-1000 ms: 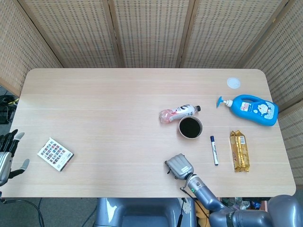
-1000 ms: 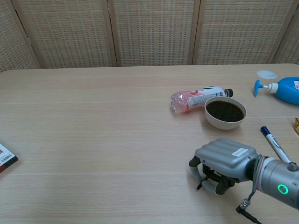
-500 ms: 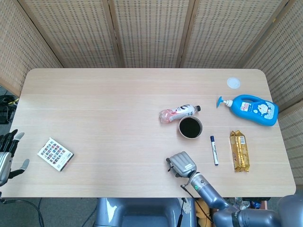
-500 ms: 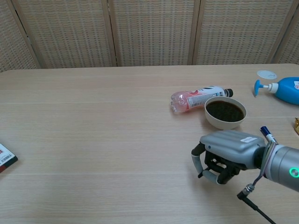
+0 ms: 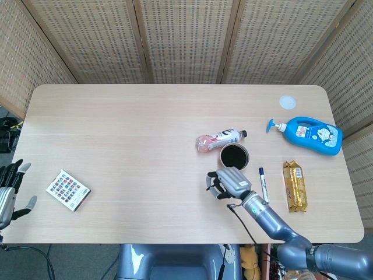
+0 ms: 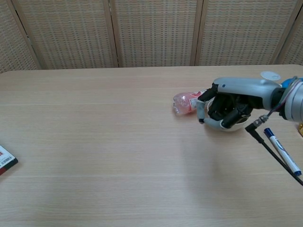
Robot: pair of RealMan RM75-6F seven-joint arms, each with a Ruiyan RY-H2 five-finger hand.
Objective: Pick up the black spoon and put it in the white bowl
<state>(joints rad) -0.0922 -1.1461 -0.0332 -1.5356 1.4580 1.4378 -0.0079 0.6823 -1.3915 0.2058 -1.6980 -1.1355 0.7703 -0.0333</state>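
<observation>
My right hand [image 5: 230, 182] [image 6: 227, 101] hangs above the table just in front of the white bowl [image 5: 247, 153] [image 6: 233, 128], which is dark inside. Its fingers are curled around a dark thing that looks like the black spoon [image 6: 218, 109]; most of it is hidden in the grip. In the chest view the hand covers nearly all of the bowl. My left hand [image 5: 9, 186] shows at the left edge of the head view, off the table, fingers apart and holding nothing.
A pink drink bottle [image 5: 218, 139] [image 6: 187, 100] lies just behind the bowl. A marker [image 5: 263, 184] [image 6: 281, 150], a gold snack pack [image 5: 294, 185] and a blue soap bottle [image 5: 312, 134] lie to the right. A patterned card box [image 5: 68, 190] is at the near left.
My right hand has lifted off the table near the front edge and moved away from me towards the bowl, fingers still curled. The left hand has not moved.
</observation>
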